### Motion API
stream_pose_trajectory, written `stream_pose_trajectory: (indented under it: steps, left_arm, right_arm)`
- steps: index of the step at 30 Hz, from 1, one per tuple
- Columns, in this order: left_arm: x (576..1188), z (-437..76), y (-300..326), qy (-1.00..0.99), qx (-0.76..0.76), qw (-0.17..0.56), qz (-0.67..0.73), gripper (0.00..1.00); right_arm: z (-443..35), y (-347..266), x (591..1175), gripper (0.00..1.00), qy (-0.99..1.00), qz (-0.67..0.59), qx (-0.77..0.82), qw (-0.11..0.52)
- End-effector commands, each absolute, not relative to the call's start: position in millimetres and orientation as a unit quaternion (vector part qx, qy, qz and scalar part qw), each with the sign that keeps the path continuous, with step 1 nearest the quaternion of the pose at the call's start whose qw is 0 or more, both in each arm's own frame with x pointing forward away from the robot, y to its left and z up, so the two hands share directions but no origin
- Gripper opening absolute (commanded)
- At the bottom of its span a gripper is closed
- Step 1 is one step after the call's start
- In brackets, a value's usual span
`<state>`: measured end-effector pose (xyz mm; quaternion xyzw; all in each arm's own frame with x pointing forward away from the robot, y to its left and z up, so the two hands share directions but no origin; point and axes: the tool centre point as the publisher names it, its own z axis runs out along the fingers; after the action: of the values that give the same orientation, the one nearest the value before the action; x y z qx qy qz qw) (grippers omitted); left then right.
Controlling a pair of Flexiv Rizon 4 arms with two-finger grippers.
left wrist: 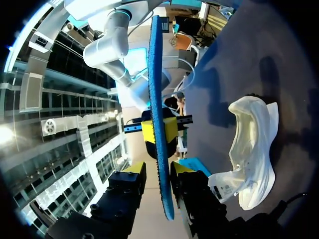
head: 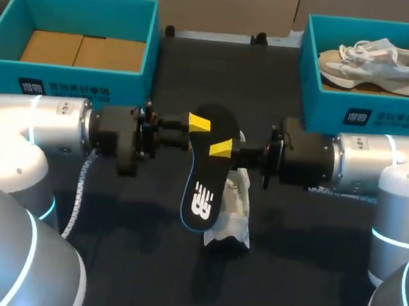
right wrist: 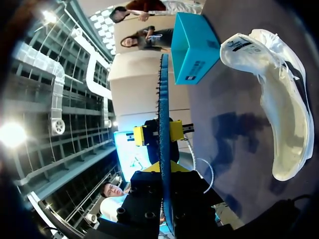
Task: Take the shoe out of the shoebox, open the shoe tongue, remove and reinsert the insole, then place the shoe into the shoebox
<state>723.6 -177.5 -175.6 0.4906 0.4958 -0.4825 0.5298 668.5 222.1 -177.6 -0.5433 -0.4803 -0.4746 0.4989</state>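
Note:
A black insole point(head: 206, 169) with a blue edge hangs flat above the table between my two grippers. My right gripper point(head: 220, 149) is shut on its middle from the right. My left gripper point(head: 199, 123) straddles its upper end from the left. In the left wrist view the insole point(left wrist: 158, 99) stands edge-on between that gripper's point(left wrist: 158, 172) fingers: one finger touches it and a gap shows at the other. The right wrist view shows the same gap at the left gripper point(right wrist: 158, 133), while the right gripper point(right wrist: 164, 177) clamps the insole point(right wrist: 163, 99). The white shoe point(head: 234, 208) lies on the table under the insole.
A teal shoebox point(head: 65, 78) with a bare cardboard bottom stands at the back left. Another teal shoebox point(head: 371, 116) at the back right holds a second pale shoe point(head: 374, 58). Dark table surface lies open in front of the shoe.

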Motion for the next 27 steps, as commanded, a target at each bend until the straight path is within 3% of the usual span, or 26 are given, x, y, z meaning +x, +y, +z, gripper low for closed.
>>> stream_pose_trajectory:
  steps: [1, 9, 11, 14, 23, 24, 25, 27]
  left_arm:
    - [724.9, -176.3, -187.3, 0.494, 0.491, 0.530, -0.484, 0.29]
    - [723.4, -178.2, -191.0, 0.495, 0.488, 0.529, -0.487, 0.22]
    - [723.3, -179.4, -191.2, 0.495, 0.489, 0.527, -0.487, 0.16]
    - [723.4, -180.5, -191.9, 0.496, 0.489, 0.525, -0.489, 0.00]
    - [723.2, -185.4, -192.8, 0.498, 0.485, 0.522, -0.494, 0.00]
    - [723.4, -185.8, -192.7, 0.498, 0.484, 0.521, -0.497, 0.00]
    - [723.6, -186.0, -192.4, 0.498, 0.482, 0.519, -0.500, 0.00]
    - [723.3, -186.3, -191.7, 0.498, 0.483, 0.518, -0.501, 0.00]
  right_arm:
    - [-180.7, 230.7, 672.3, 0.00, -0.481, -0.477, -0.541, 0.499]
    - [-179.9, 233.7, 675.2, 0.00, -0.484, -0.480, -0.537, 0.497]
    - [-179.5, 234.0, 675.0, 0.00, -0.484, -0.481, -0.536, 0.497]
    - [-179.3, 234.2, 674.7, 0.00, -0.484, -0.482, -0.536, 0.496]
    - [-178.5, 234.2, 674.5, 0.00, -0.483, -0.483, -0.536, 0.496]
    - [-178.4, 233.3, 674.5, 0.42, -0.483, -0.483, -0.536, 0.496]
    - [-179.0, 230.3, 673.6, 1.00, -0.478, -0.488, -0.538, 0.494]
    - [-179.5, 226.1, 672.5, 1.00, -0.476, -0.490, -0.541, 0.490]
